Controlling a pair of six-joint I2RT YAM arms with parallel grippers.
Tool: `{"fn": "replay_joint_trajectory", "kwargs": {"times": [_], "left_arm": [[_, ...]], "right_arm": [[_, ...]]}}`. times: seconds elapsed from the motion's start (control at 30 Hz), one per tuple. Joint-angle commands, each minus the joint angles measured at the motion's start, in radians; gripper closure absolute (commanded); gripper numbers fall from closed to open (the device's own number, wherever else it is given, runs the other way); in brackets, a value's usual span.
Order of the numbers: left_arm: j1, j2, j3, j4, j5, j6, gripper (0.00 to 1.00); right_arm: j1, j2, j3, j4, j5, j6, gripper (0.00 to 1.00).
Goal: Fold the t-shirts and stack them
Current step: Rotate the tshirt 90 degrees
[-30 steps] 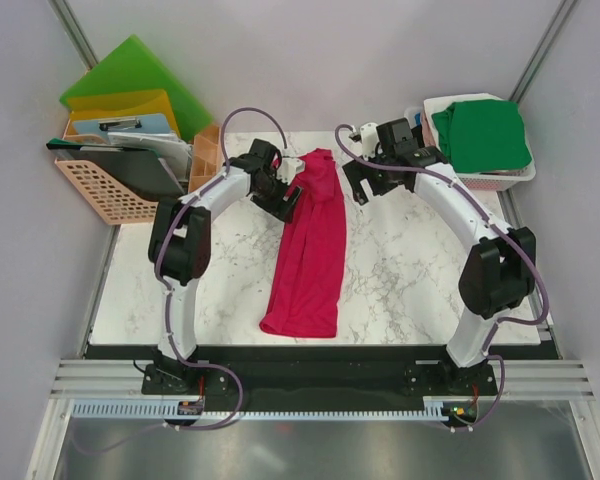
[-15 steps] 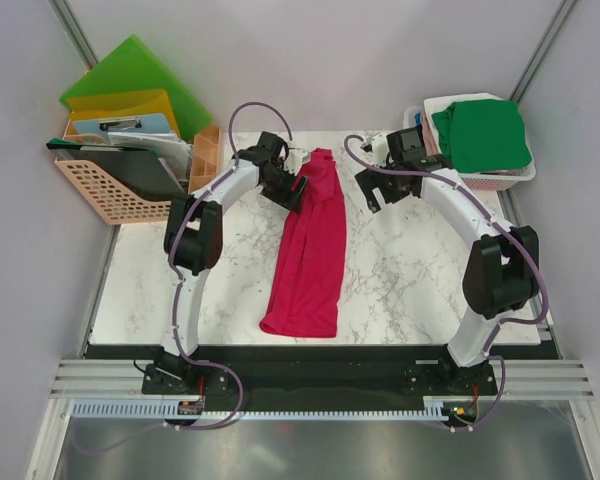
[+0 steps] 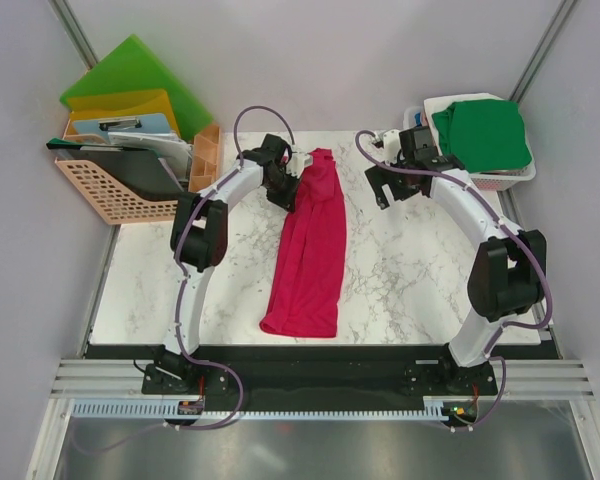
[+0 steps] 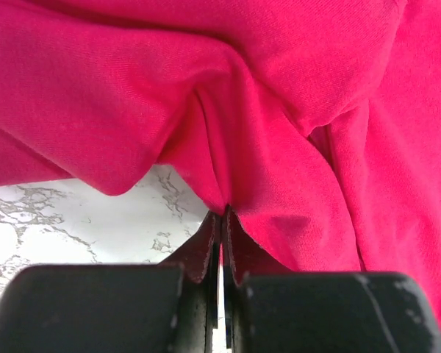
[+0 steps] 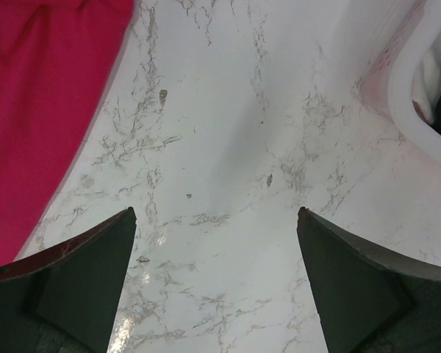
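Note:
A crimson-pink t-shirt (image 3: pixel 310 250) lies in a long, narrow fold down the middle of the marble table, collar end toward the back. My left gripper (image 3: pixel 291 186) is at the shirt's upper left edge. In the left wrist view its jaws (image 4: pixel 224 215) are shut on a pinched ridge of the crimson cloth (image 4: pixel 279 110). My right gripper (image 3: pixel 385 190) hovers over bare marble to the right of the shirt, wide open (image 5: pixel 214 213) with nothing between its fingers. The shirt's edge (image 5: pixel 44 110) shows at its left. A green t-shirt (image 3: pixel 480 135) lies folded on top of the white basket.
The white basket (image 3: pixel 500 178) stands at the back right corner, and its rim (image 5: pixel 419 95) is close to my right gripper. A peach basket (image 3: pixel 110 190) with green and yellow folders (image 3: pixel 130 75) and a small wooden box (image 3: pixel 205 155) sit at the back left.
My left gripper has closed on the shirt's upper left edge, having been open before. My right arm has drawn to the right, away from the shirt and toward the white basket.

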Motion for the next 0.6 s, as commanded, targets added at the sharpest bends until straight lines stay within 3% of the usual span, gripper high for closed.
{"fn": "replay_joint_trajectory", "kwargs": {"times": [0.0, 0.23, 0.57], "left_arm": [[-0.006, 0.012, 0.014, -0.044, -0.018, -0.003, 0.98], [0.010, -0.043, -0.054, -0.041, -0.095, 0.015, 0.98], [0.101, -0.174, -0.219, 0.022, -0.097, 0.015, 0.98]], "right_arm": [[-0.004, -0.045, -0.012, 0.026, -0.016, -0.009, 0.02], [-0.004, -0.048, -0.016, 0.029, -0.036, -0.003, 0.02], [-0.005, -0.053, -0.036, 0.034, -0.046, -0.010, 0.02]]}}
